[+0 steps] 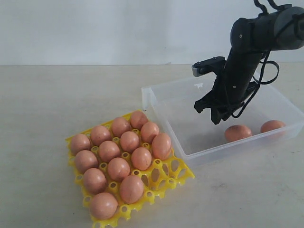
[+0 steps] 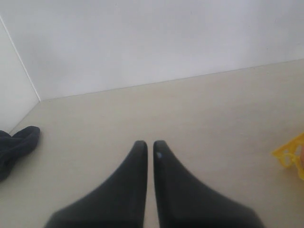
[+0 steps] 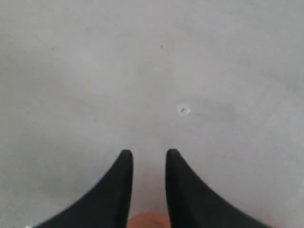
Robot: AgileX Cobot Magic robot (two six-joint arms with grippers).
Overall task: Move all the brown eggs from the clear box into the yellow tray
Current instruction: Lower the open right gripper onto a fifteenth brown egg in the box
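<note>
The yellow tray (image 1: 179, 174) lies at the front left with several brown eggs (image 1: 118, 168) seated in its cups. Two more brown eggs lie in the clear box (image 1: 199, 153), one (image 1: 238, 132) near its front wall and another (image 1: 272, 126) further right. My right gripper (image 1: 216, 116) hangs inside the box just left of the nearer egg. In the right wrist view it (image 3: 148, 153) is open over the bare box floor, with a sliver of egg (image 3: 148, 221) showing low between the finger bases. My left gripper (image 2: 148, 144) is shut and empty over the table; it is out of the exterior view.
A corner of the yellow tray (image 2: 289, 155) shows at the edge of the left wrist view. A dark object (image 2: 16, 145) lies on the table by the wall. The tray's cups at the front right corner hold no eggs.
</note>
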